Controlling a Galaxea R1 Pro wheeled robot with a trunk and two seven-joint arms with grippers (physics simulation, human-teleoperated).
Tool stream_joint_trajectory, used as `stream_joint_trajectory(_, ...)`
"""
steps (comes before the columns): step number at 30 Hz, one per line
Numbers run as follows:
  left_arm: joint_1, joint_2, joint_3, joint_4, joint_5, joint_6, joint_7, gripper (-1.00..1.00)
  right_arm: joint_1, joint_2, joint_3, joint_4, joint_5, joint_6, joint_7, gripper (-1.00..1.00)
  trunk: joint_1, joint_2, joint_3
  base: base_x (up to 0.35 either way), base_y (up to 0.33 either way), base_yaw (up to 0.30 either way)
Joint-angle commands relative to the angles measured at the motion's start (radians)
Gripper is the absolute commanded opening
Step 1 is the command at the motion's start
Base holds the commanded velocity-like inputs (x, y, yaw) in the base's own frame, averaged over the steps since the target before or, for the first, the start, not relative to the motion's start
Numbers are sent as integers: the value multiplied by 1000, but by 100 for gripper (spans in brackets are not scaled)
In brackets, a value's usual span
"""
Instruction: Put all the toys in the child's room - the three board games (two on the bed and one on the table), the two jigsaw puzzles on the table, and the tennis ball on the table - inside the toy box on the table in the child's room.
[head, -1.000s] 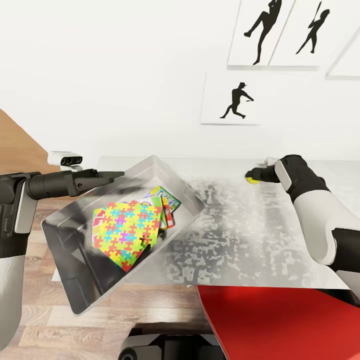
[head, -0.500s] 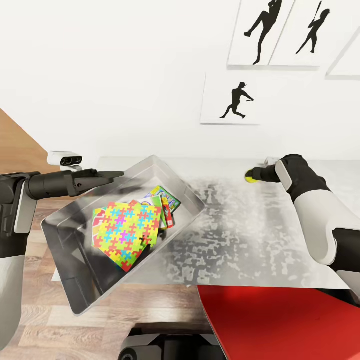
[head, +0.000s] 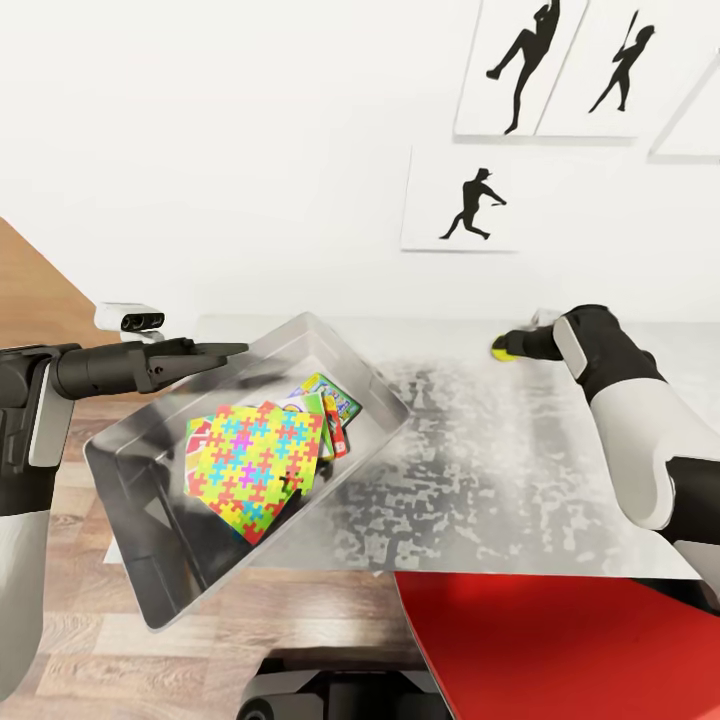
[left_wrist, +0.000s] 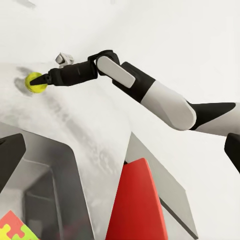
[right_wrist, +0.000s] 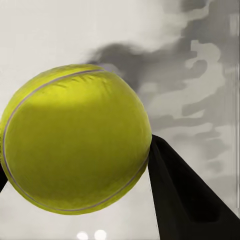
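Right claw: we see it shut around the tennis ball, far out on the bench at about 1 o'clock in the head view; the right wrist view shows a dark finger pressed against the ball's side.
Left claw: we find it at 10 o'clock, its fingers spread wide open over the far rim of the toy box; it does not grip that rim.
Toy box: it sits tilted at the bench's left end.
Jigsaw puzzle: it lies on top inside the toy box, with edges of other game boxes showing beneath it.
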Motion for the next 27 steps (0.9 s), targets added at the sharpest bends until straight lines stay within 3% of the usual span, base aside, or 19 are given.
stream_joint_trajectory(1,-1,0,0,0,1,11,-3,100,-1,0,-3,-2,-8,5,-2,-100,1,-2,0,0,0,0)
stream_joint_trajectory(11,-1,3,0,0,1,11,-3,100,1,-3,-6,-9,-10,8,2,-100,1,-2,15,0,0,0)
stream_joint_trajectory(27,-1,5,2,0,0,11,-3,100,1,-5,-13,-94,-11,70,113,-100,1,-2,41,-115,48,0)
